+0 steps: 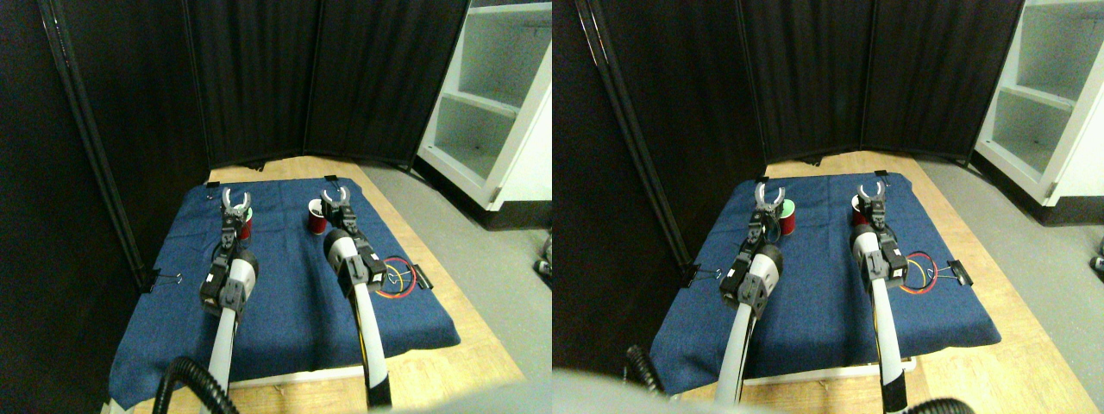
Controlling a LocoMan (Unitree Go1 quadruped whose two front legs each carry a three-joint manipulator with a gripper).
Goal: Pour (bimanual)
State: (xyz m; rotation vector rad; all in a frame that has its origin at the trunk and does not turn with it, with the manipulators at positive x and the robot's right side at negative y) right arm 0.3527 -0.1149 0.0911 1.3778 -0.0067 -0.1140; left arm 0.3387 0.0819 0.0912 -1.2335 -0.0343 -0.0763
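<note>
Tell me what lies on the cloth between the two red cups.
Nothing: in the stereo pair view, only bare blue cloth shows between the left red cup and the right red cup. Each manipulator reaches up at its own cup, not across that stretch.

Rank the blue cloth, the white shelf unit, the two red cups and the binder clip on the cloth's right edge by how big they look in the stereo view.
1. blue cloth
2. white shelf unit, partly cut off by the frame
3. left red cup and right red cup: alike, both partly hidden by the grippers
4. binder clip

2 red cups (246,226) (316,217) – 2 grippers (233,197) (335,197) – 1 blue cloth (293,293), 4 binder clips (148,279) (423,277).
</note>
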